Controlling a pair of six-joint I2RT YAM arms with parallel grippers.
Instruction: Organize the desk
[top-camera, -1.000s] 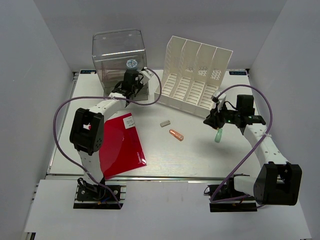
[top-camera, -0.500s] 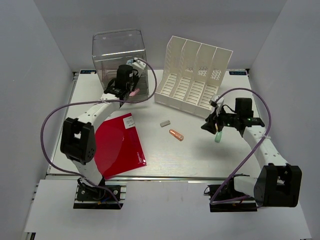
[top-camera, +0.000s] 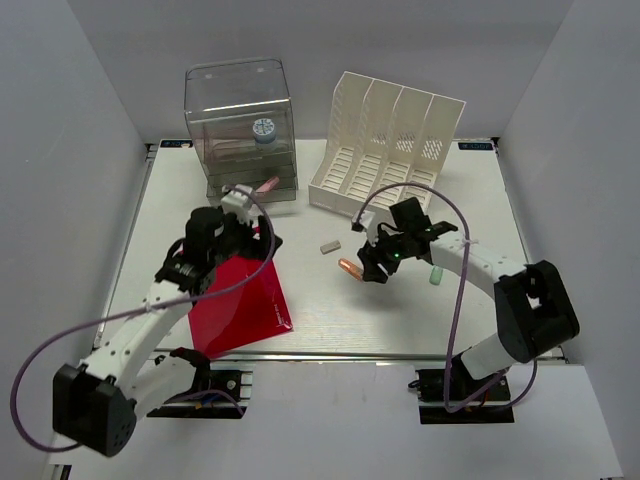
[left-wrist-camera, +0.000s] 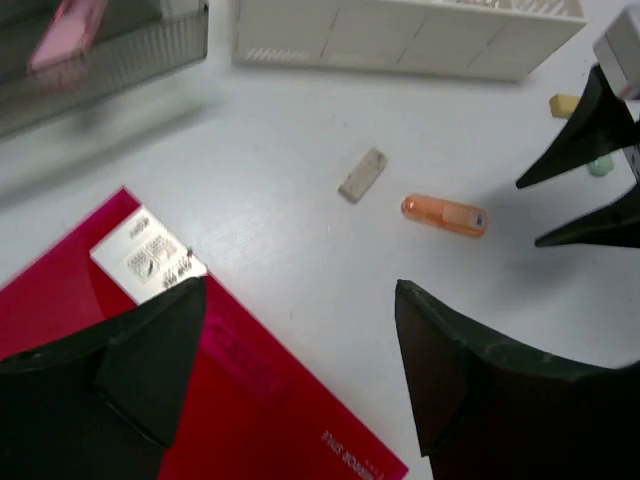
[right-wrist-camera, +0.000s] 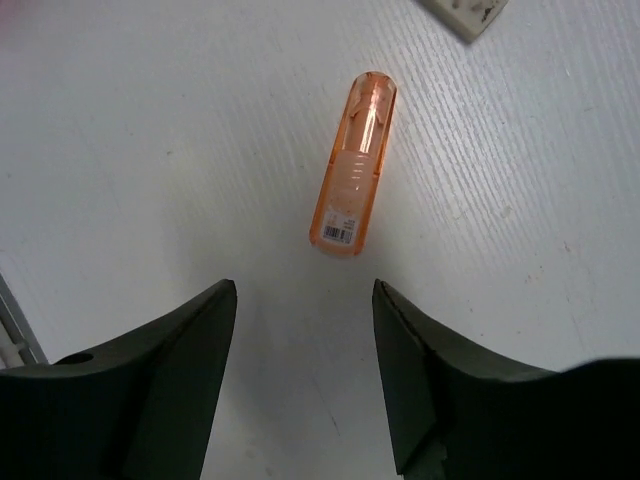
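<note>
The counter (top-camera: 400, 310) is stretching under both arms. The right end effector (right-wrist-camera: 303, 290) is hovering wide open over the orange tube (right-wrist-camera: 352, 165) near its middle. The left end effector (left-wrist-camera: 300, 290), likewise spread wide, is hanging above the folder (left-wrist-camera: 250, 400) towards the near-left corner.

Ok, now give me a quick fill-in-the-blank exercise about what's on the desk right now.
The right gripper holds its jaws open above the ____ tube.
The left gripper hovers, jaws open, over the edge of the ____ folder.
The white file rack has ____ slots.
Missing words: orange; red; four.
</note>
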